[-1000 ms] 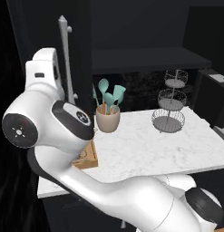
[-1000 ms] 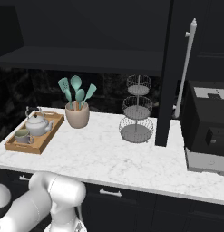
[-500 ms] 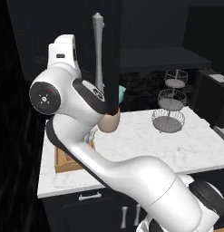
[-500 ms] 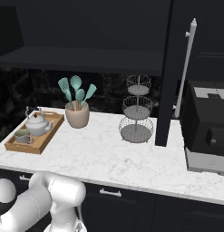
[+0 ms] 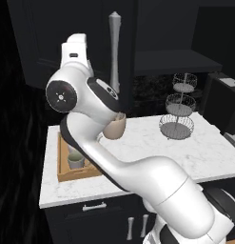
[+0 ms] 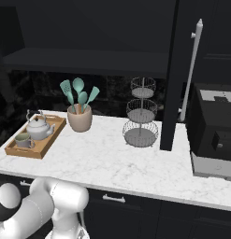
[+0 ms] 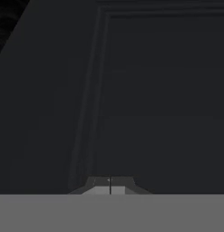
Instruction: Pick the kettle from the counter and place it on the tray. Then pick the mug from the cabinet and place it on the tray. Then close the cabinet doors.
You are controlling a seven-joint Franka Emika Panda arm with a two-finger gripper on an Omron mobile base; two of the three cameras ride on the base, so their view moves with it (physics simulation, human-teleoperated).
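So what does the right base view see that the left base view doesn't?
Right base view: the kettle on the tray and teal utensils in the tan pot. Left base view: the arm reaching high toward a black cabinet door. Both: the tray, the mug in it, the wire stand and the counter.

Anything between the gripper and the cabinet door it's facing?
Nothing visible. In the hand view the shut gripper points straight at a black panelled cabinet door with no object in between. The kettle and mug already sit in the tray on the counter.
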